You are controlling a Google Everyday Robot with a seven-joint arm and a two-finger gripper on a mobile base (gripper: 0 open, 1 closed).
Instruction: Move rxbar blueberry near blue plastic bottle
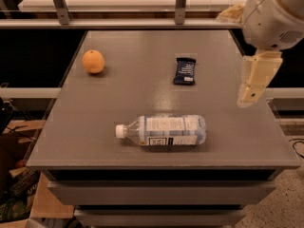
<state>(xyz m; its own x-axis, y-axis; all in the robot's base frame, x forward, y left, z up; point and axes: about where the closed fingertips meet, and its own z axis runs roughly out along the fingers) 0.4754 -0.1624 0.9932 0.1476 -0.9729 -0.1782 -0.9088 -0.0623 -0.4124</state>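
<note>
The rxbar blueberry (184, 71), a small dark navy wrapper with a white patch at its near end, lies flat on the grey table (142, 94) right of centre. The blue plastic bottle (164, 130) lies on its side near the front edge, with its white cap pointing left. My gripper (247, 97) hangs over the table's right side, pointing down. It is to the right of the rxbar, a little nearer the front, and well apart from it. It holds nothing that I can see.
A round orange (93, 61) sits at the table's back left. A rail with metal posts (179, 6) runs behind the table. Cardboard and clutter (28, 194) lie on the floor at the left. My arm's large white body (273, 15) is at the upper right.
</note>
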